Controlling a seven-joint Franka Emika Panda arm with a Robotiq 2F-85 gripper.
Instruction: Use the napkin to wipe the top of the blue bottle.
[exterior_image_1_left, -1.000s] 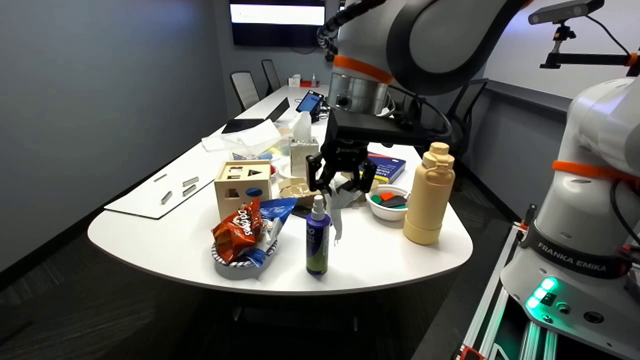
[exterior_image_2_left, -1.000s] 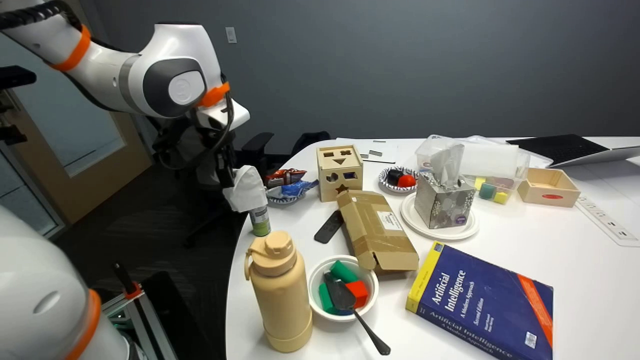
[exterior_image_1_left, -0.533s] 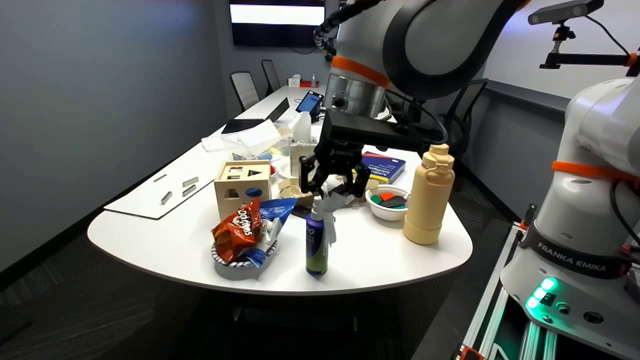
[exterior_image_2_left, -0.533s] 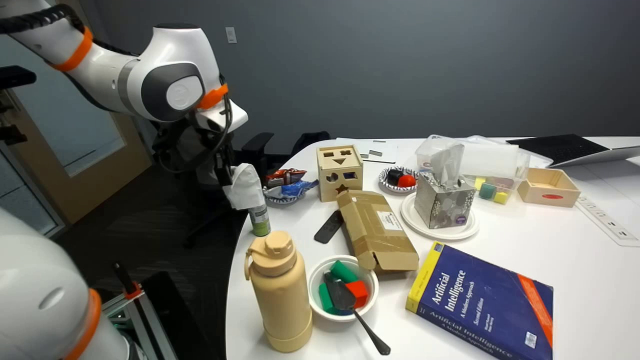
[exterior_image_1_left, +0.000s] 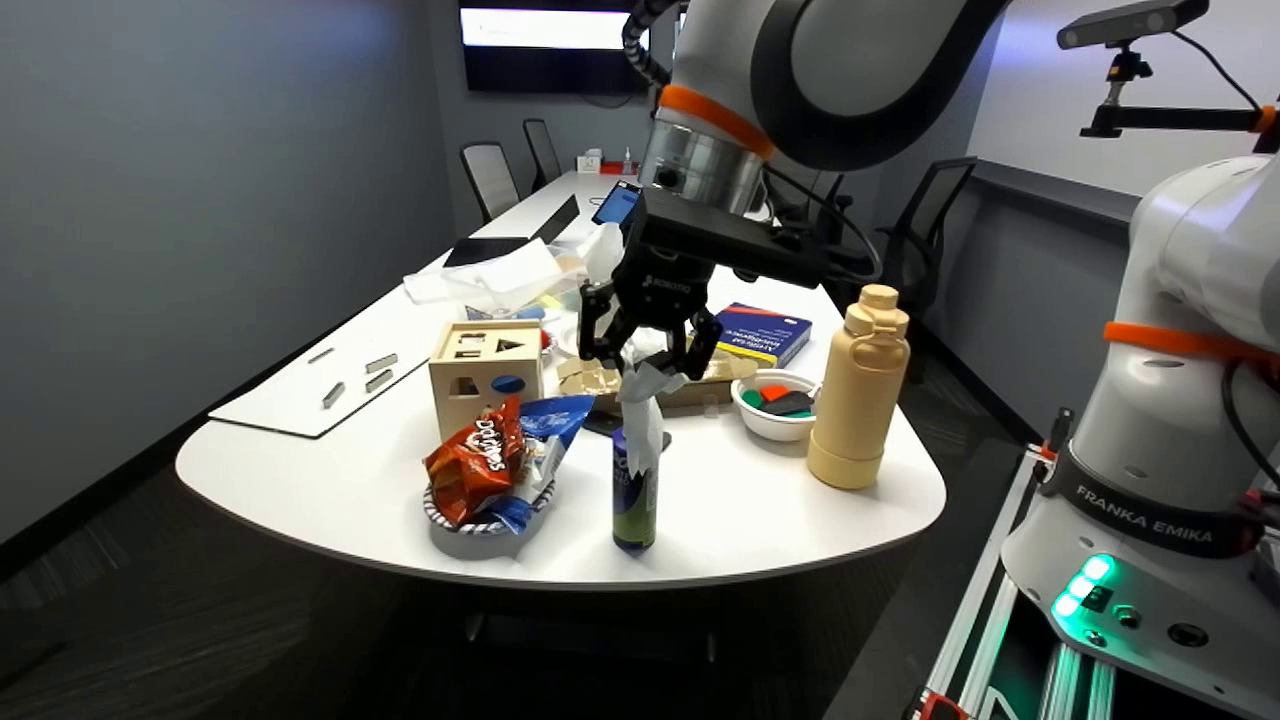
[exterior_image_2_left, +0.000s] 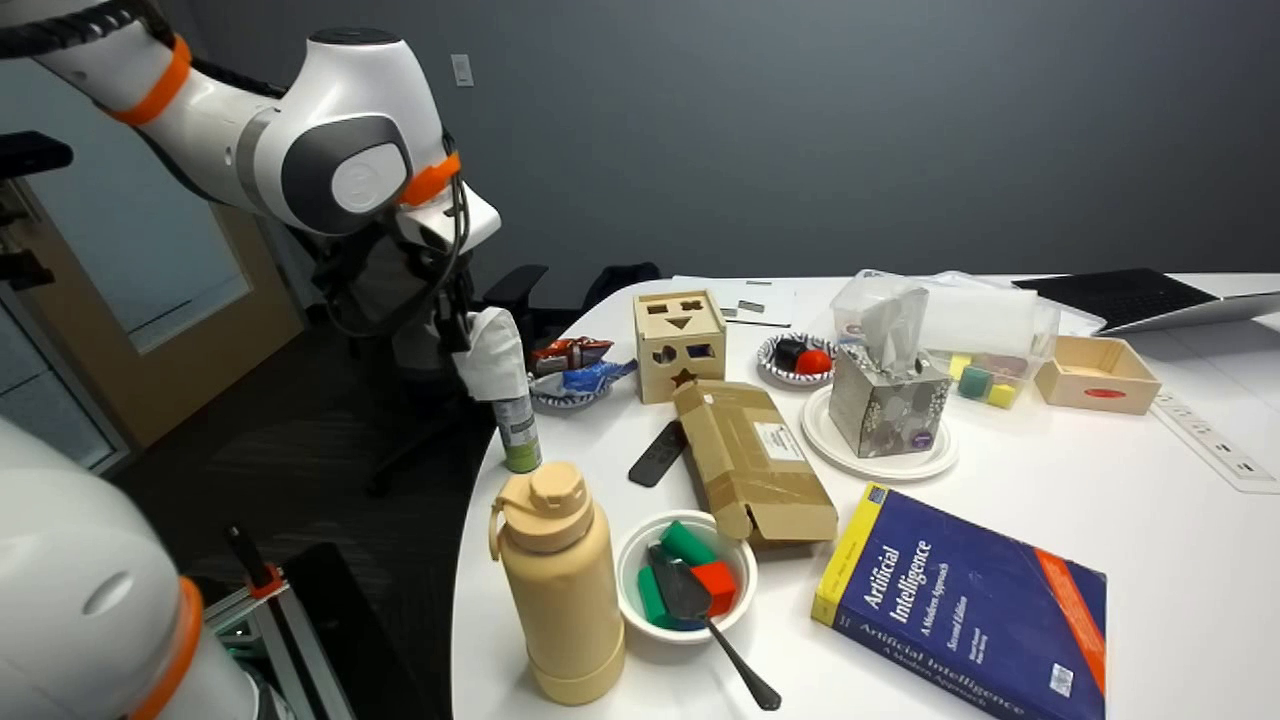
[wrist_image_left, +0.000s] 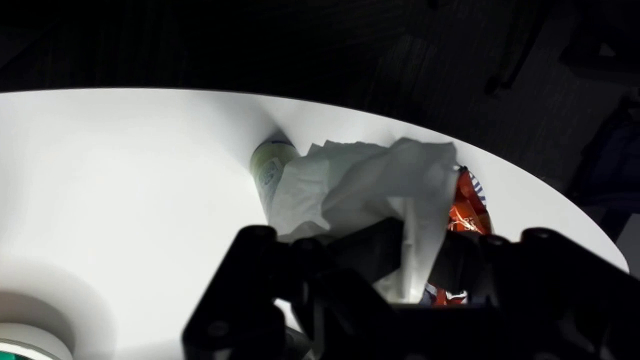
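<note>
Well, your black two-fingered claw (wrist_image_left: 420, 252) is drawn in to a pinch, and between its fingers you have a thin white paper napkin (wrist_image_left: 370, 190), creased at the grip and fanned out loosely beyond it. The dark fingers overlap the paper in the wrist view, so you cannot see how much is caught. From the fingertips there, a slim dark-blue and green cylindrical bottle (wrist_image_left: 267, 170) sits at ten o'clock, partly behind the napkin.

In an exterior view the bottle stands upright on the white rounded table (exterior_image_1_left: 750, 520), near its edge, with your claw above it at twelve o'clock. The napkin hangs across the bottle's top and hides it in both exterior views; whether the two touch there, you cannot tell. Taking the bottle as the dial's centre, you have an orange-red snack bag (exterior_image_1_left: 480, 465) at nine o'clock, a pale wooden cube (exterior_image_1_left: 485, 370) between ten and eleven, and a round white bowl (exterior_image_1_left: 775, 428) at two, a tall tan bottle (exterior_image_1_left: 858, 400) farther out on the same line.
</note>
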